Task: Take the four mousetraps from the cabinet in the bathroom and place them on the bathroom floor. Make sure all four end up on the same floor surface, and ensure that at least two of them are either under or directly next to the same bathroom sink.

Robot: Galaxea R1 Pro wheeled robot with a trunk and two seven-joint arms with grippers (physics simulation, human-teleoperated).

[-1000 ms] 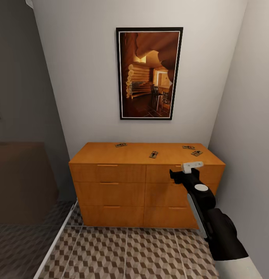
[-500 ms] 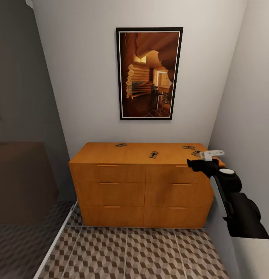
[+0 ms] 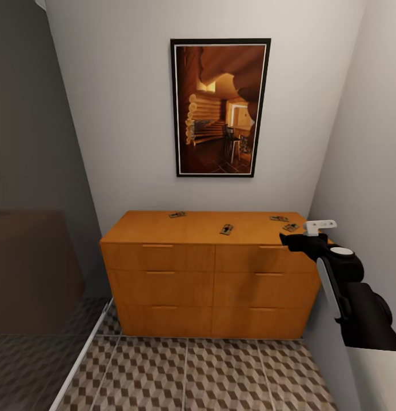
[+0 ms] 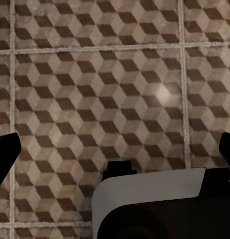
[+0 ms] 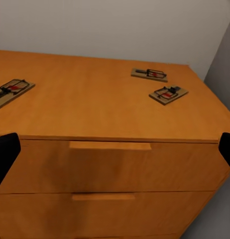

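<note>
Four mousetraps lie on top of the orange-brown cabinet: one at the back left, one near the middle, and two at the right end. The right wrist view shows three of them: the middle mousetrap and the right pair. My right gripper hovers at the cabinet's front right corner, just short of the right pair, open and empty. My left gripper is open and empty, pointing down at the cube-patterned bathroom floor.
A framed picture hangs on the wall above the cabinet. A grey wall stands close on the right beside my right arm. A dark glass partition is at the left. Patterned floor stretches in front of the cabinet.
My right arm swung rightward and rose from in front of the top right drawer to the cabinet's right corner. The view shifted slightly toward the cabinet.
</note>
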